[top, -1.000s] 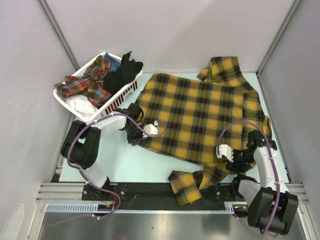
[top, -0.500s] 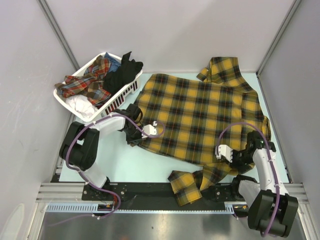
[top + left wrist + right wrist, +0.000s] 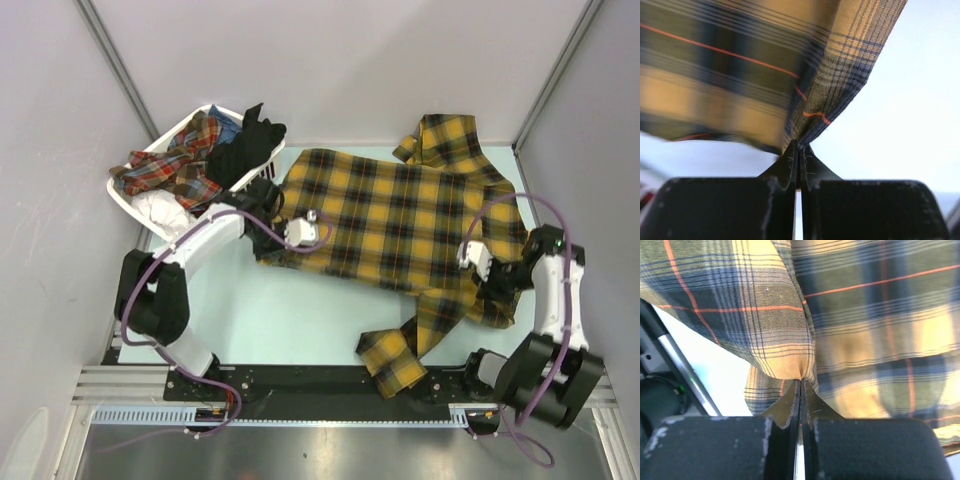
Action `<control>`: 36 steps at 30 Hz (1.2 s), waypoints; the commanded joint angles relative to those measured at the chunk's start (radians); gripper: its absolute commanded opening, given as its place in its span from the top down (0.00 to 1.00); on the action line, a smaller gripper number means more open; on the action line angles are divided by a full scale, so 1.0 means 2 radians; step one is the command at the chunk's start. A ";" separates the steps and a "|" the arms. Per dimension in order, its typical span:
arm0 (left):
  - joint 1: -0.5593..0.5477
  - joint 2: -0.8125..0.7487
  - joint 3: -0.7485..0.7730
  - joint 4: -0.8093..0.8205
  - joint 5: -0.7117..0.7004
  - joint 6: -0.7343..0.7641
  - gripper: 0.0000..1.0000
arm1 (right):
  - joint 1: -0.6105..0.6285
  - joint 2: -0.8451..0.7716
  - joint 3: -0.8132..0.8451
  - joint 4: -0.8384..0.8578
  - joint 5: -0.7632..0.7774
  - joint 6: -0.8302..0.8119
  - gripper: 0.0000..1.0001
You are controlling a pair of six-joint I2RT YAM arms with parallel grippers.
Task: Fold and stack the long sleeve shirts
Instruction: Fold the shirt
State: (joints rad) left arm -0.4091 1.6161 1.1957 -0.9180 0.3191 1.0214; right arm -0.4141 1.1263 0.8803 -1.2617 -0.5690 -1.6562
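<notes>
A mustard-yellow and black plaid long sleeve shirt (image 3: 400, 215) lies spread across the table, one sleeve (image 3: 395, 355) trailing to the front edge and the other bunched at the back (image 3: 445, 135). My left gripper (image 3: 270, 215) is shut on the shirt's left edge; in the left wrist view the cloth (image 3: 740, 60) rises from the pinched fingertips (image 3: 798, 147). At the shirt's right lower edge my right gripper (image 3: 497, 283) is shut on it. A fold of plaid (image 3: 880, 315) is clamped between the tips (image 3: 801, 382).
A white slatted basket (image 3: 150, 225) stands at the back left, holding a red plaid garment (image 3: 170, 170), a black one (image 3: 245, 145) and a white one (image 3: 160, 210). Grey walls close in the table on three sides. A black rail (image 3: 300, 380) runs along the front.
The right gripper has shut on the shirt's edge and risen toward the back right. The left gripper has moved back too. The shirt and its front sleeve shifted with them.
</notes>
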 commanded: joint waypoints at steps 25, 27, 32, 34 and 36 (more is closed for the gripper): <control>0.034 0.276 0.330 0.036 -0.053 -0.032 0.98 | 0.082 0.341 0.300 0.140 0.032 0.133 1.00; 0.034 0.279 0.334 0.038 -0.053 -0.031 0.98 | 0.082 0.340 0.295 0.153 0.031 0.142 1.00; 0.037 0.290 0.329 0.041 -0.065 -0.027 0.96 | 0.092 0.343 0.291 0.203 0.040 0.200 1.00; 0.042 0.290 0.329 0.041 -0.062 -0.035 0.89 | 0.096 0.343 0.296 0.199 0.057 0.224 0.93; 0.049 0.280 0.326 0.039 -0.050 -0.043 0.77 | 0.094 0.337 0.300 0.187 0.073 0.259 0.79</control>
State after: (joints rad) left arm -0.3531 2.1876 1.8236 -0.8463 0.2131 0.9684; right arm -0.2321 1.8095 1.4422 -0.9100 -0.4889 -1.2797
